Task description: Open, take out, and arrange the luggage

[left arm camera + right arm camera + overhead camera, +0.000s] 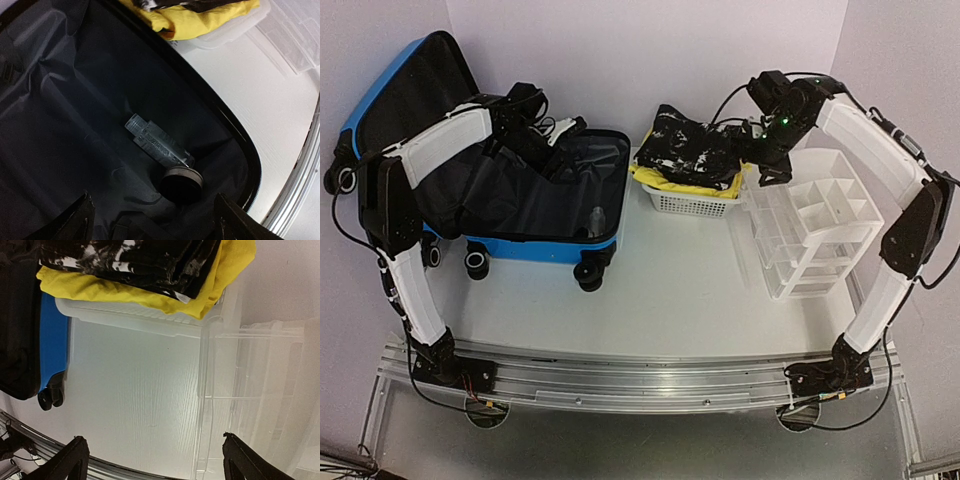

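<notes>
- Blue suitcase [535, 247] lies open on the surface's [670, 290] left, clear bottle [157, 142] and round tin [182, 182] inside.
- Left claw [155, 215] hangs over its lining, spread wide, empty.
- Right claw [155, 452], far right, likewise wide and empty.

The left arm [440, 140] bends at the elbow and reaches forward, the left pincer [558, 130] tilted down, jaws wide apart, empty. The right arm [868, 140] arches high and inward; the right pincer [767, 165] points down, jaws spread too, gripping nothing.
</notes>
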You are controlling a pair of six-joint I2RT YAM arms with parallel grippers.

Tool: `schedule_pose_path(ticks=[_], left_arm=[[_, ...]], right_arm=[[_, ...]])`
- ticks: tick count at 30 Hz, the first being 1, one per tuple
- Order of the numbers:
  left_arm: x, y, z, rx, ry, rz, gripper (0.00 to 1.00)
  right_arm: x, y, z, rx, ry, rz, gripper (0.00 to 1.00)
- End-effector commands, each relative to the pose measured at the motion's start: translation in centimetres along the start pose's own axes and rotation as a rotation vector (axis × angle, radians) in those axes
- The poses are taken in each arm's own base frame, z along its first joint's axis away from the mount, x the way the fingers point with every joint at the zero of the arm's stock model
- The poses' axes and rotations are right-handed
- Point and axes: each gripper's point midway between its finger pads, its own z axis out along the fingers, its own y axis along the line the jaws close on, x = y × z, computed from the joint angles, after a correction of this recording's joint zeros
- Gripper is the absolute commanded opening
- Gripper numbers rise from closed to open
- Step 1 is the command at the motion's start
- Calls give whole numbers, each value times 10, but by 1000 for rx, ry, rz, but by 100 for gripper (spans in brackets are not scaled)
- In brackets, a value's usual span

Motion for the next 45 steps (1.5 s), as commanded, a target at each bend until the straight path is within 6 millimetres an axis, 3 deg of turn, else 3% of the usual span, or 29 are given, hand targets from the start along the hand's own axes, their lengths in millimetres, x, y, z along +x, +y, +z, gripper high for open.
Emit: schedule_pose_path(ticks=[1, 5, 11, 16, 21, 27, 30, 32, 35, 37, 39, 45], left_arm=[[-13, 32, 30, -175, -31, -296, 81], [-12, 9, 61, -194, -34, -398, 79], [17, 41, 106, -318, 74, -654, 73], [28, 32, 117, -392, 104, -657, 75], [56, 18, 135, -367, 183, -707, 70], [57, 8, 156, -293, 206, -701, 65], [73, 6, 170, -286, 259, -721, 58], [80, 8, 172, -300, 279, -734, 48], [66, 15, 160, -304, 240, -742, 34], [48, 24, 141, -308, 182, -757, 22], [27, 31, 122, -291, 119, -774, 16], [-47, 44, 40, -209, -116, -731, 0]], right_arm=[[-30, 11, -48, -57, -207, 51, 86], [-33, 4, -51, -22, -235, 61, 85], [-21, -4, -50, -11, -221, 81, 85], [-13, -8, -49, -9, -211, 90, 85], [-8, -12, -51, -5, -215, 105, 85], [1, -15, -51, -14, -207, 137, 84], [4, -15, -51, -23, -206, 149, 84], [4, -15, -53, -27, -209, 154, 84], [3, -15, -59, -31, -226, 159, 84], [2, -14, -62, -36, -235, 162, 84], [-1, -11, -64, -48, -238, 161, 84], [-15, 6, -79, -111, -276, 125, 83]])
